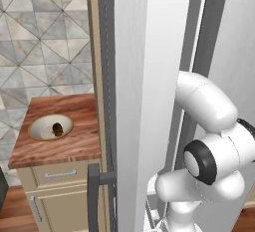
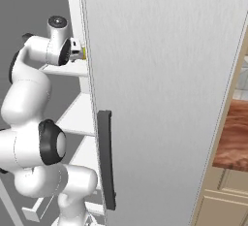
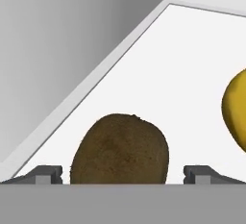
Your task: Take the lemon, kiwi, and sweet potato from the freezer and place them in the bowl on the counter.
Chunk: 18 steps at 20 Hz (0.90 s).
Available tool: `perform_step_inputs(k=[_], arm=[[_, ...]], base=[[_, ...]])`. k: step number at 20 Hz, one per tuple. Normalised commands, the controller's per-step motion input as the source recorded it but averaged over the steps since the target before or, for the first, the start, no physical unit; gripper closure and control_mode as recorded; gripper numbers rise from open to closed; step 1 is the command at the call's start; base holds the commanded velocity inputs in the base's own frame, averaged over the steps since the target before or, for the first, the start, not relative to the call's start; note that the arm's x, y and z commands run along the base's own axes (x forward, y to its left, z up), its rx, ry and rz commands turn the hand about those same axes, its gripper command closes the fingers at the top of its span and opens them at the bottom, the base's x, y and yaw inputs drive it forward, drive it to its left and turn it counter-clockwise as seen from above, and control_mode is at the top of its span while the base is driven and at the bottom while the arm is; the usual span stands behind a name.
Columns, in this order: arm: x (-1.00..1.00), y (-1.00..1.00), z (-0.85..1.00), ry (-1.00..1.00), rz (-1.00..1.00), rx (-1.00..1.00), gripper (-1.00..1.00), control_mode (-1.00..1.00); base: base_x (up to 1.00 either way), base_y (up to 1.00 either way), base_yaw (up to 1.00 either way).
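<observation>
On the white freezer shelf (image 3: 192,64) lies the brown fuzzy kiwi (image 3: 120,148), right in front of my gripper (image 3: 123,174). The gripper is open, with one fingertip on each side of the kiwi and a small gap to both. The yellow lemon (image 3: 236,112) sits on the same shelf, cut by the right edge of the hand view; a sliver of the lemon (image 2: 84,53) also shows beside my hand. The cream bowl (image 1: 34,126) stands on the wooden counter (image 1: 74,146) and holds a dark brown lump (image 1: 58,128).
The freezer's open door (image 2: 164,99) with its dark bar handle (image 2: 105,159) stands between the arm and the counter. A second dark handle (image 1: 93,196) is on the closed door beside the open freezer. The freezer's grey inner wall (image 3: 57,50) rises left of the kiwi.
</observation>
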Motion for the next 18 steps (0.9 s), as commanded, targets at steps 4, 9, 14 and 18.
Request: perform_step_inputs(k=[4,9,14,18], arm=[[0.0,0.1,-0.22,0.0,0.0,0.0,1.0,-1.0],[-0.02,-0.16,-0.01,-0.07,0.0,0.0,1.0,-1.0],[-0.15,-0.54,0.09,-0.14,0.0,0.0,1.0,-1.0],[-0.59,-0.26,0.14,-0.05,-0.05,0.0,1.0,-1.0]], base=[[0.0,0.0,0.0],[0.0,0.0,0.0],[0.0,0.0,0.0],[0.0,0.0,0.0]])
